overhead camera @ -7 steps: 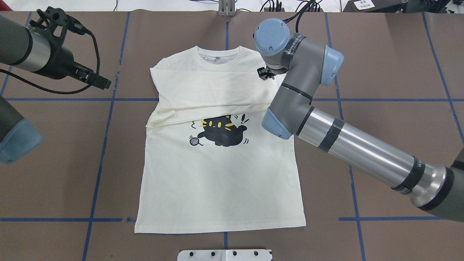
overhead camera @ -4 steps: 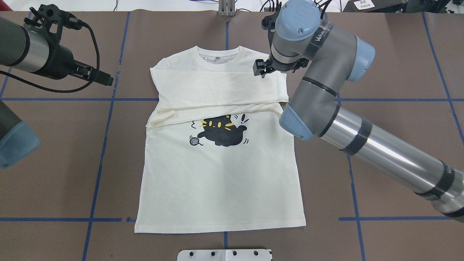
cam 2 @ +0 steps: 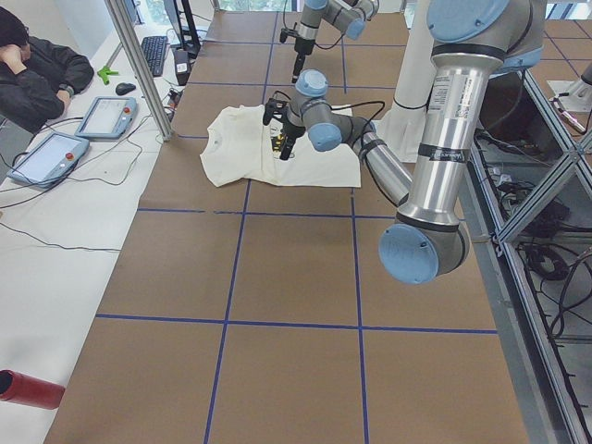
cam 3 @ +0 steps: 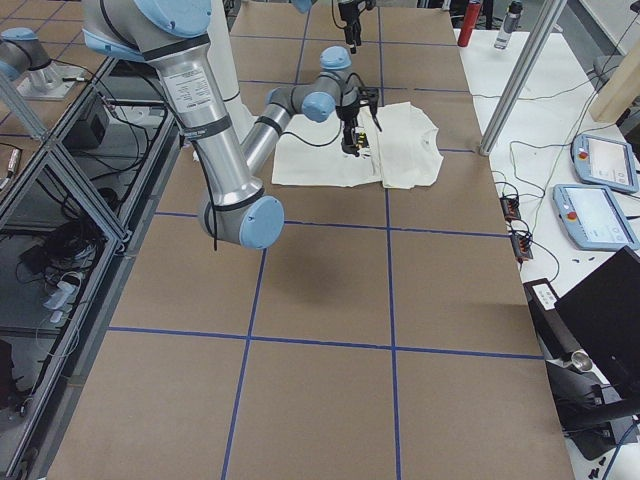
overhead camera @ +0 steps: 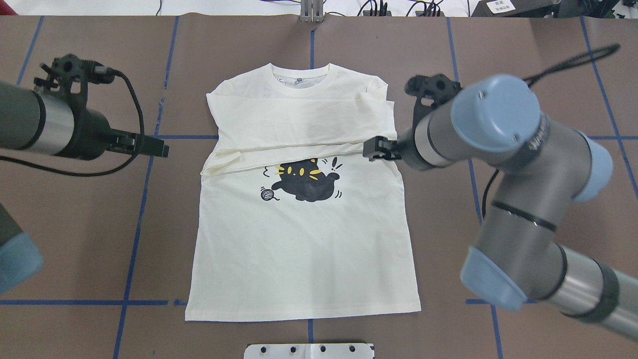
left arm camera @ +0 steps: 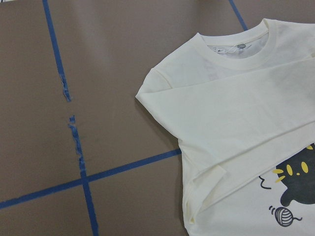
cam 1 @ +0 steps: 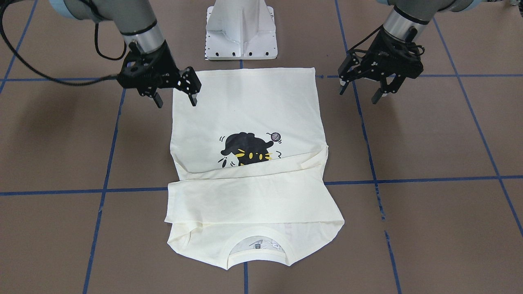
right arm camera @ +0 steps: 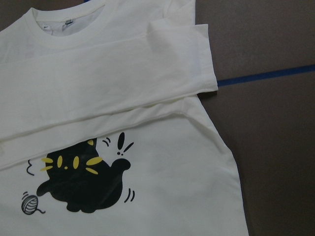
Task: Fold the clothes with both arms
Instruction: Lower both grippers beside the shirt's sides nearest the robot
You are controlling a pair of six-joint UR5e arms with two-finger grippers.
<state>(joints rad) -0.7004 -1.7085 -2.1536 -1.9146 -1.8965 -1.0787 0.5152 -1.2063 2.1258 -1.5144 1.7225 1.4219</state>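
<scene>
- One cream T-shirt lies flat and front up in the middle of the brown bench. Its collar points away from the robot and its hem lies nearest the single white pedestal base.
- Both of the shirt's two long sleeves are folded across the chest, one over the other, making a band below the collar.
- One black cat print sits just below that band, with the lower sleeve's edge touching the cat's head. One small yarn ball is printed just beside the cat.
- Two arms are in view, one on each side of the shirt.
- The right gripper hangs over the shirt's right edge, raised off the cloth. Its two fingers are spread wide with nothing between them.
- The left gripper hangs over bare bench off the shirt's left side, apart from the cloth. Its two fingers are likewise spread and hold nothing.
- Blue tape lines cross the bench around the shirt in a grid.
- One person sits at a white desk beyond the shirt's collar end.
</scene>
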